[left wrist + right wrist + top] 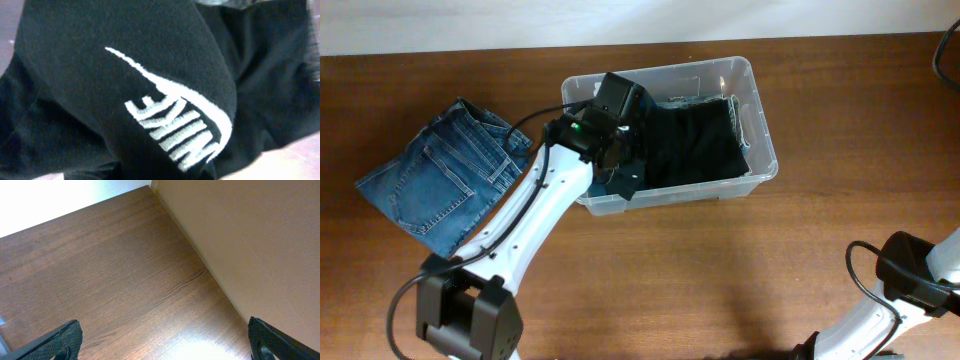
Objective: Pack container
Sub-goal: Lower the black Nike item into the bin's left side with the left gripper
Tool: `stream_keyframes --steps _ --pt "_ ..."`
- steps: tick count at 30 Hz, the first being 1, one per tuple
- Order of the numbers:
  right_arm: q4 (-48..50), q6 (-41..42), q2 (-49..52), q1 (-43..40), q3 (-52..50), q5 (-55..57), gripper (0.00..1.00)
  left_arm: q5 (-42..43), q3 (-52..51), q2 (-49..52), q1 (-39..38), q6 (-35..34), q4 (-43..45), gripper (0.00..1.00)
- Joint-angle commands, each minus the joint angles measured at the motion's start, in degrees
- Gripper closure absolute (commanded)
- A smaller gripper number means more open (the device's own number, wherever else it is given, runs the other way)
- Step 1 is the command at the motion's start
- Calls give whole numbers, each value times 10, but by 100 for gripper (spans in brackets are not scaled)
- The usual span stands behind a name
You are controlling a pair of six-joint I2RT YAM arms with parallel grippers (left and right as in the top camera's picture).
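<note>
The container, a clear plastic bin, stands on the table at the back centre. A black garment lies inside it. My left gripper is above the bin's left half. In the left wrist view the black garment with a white Nike logo fills the frame and rises as a fold from where the jaws are. The fingers themselves are hidden by the cloth, which looks pinched between them. My right gripper is open over bare table, with its arm at the front right.
Folded blue jeans lie on the table left of the bin. In the right wrist view a beige wall borders the wooden table. A dark cable hangs at the back right edge.
</note>
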Motion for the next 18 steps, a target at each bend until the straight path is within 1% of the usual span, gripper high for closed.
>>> stream_keyframes --steps 1,10,12,13,14,15,17,18 --pt "-3 1 0 -1 -1 5 2 -35 9 20 -1 -7 -5 99" --pt "-3 1 0 -1 -1 5 2 -61 9 62 -1 -2 -12 99" --pt "-3 1 0 -1 -1 5 2 -61 9 64 -1 2 -12 98" --pt "-3 1 0 -1 -1 5 2 -61 9 64 -1 8 -11 92" --pt "-3 1 0 -1 -1 5 2 -61 9 64 -1 10 -11 82" --pt "-3 1 0 -1 -1 5 2 -61 9 64 -1 10 -11 69" --pt "-3 1 0 -1 -1 5 2 -61 9 64 -1 10 -11 56" --pt "-3 1 0 -1 -1 5 2 -61 9 64 -1 10 -11 39"
